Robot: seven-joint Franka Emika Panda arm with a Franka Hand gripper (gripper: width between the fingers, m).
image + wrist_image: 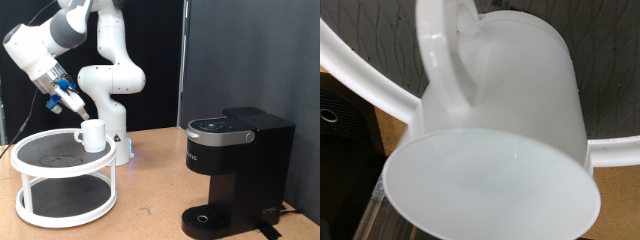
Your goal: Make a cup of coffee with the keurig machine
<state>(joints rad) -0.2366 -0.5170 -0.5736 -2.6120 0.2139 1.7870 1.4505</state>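
The white mug stands upright on the top tier of a white two-tier round stand, near the tier's right edge in the exterior view. My gripper, with blue fittings, hangs just above the mug and to its left in the exterior view, not touching it; its fingers look apart and empty. In the wrist view the mug fills most of the frame, handle and rim towards the camera, and no fingers show. The black keurig machine stands at the exterior view's right with its lid shut.
The stand's white rim crosses the wrist view behind the mug. The robot's white base stands behind the stand. A black curtain backs the wooden table. The keurig's round drip tray holds nothing.
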